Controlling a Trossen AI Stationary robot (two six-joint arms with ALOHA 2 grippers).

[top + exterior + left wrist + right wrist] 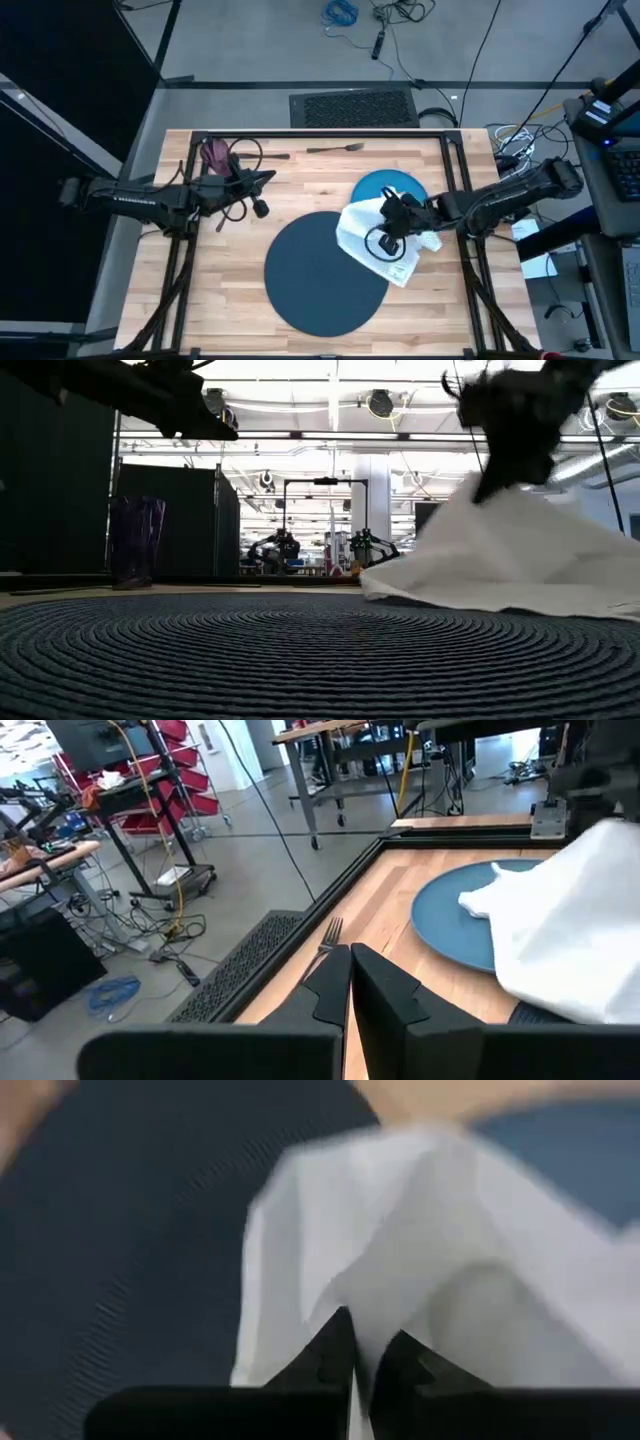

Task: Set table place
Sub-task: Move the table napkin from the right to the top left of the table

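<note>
The right jaws (392,222) pinch the white napkin (372,240), draped across the blue plate (388,186) and dark mat (322,272); left jaws (268,179) hover closed.

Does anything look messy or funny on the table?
Yes. The white napkin is bunched up, not flat. It drapes half over the blue plate and half over the dark mat, pinched in the right hand. The fork lies alone at the far edge, away from the plate.
</note>
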